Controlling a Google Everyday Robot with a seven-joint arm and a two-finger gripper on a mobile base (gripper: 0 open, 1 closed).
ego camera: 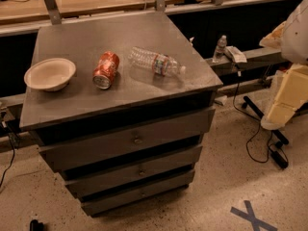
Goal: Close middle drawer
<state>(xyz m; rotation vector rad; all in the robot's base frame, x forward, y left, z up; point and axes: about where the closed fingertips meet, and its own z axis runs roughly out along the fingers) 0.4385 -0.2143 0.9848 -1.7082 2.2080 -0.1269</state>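
Note:
The grey metal cabinet (120, 37) stands in the middle of the camera view with three drawer fronts facing me. The middle drawer (168, 163) is the long low front second from the top, with a small round knob (141, 171) at its centre. A dark gap shows above it and below it. I cannot tell how far out it stands. The taller top drawer (96, 148) is above it and the bottom drawer (159, 187) below. Only a white and yellowish part of my arm (288, 88) shows at the right edge, well right of the cabinet. The gripper is partly in view.
On the cabinet top lie a white bowl (50, 73), a red can (106, 70) on its side and a clear plastic bottle (156, 61) on its side. Black cables (255, 143) and a blue tape cross (252, 215) are on the floor at right. A small bottle (219, 48) stands on the rail behind.

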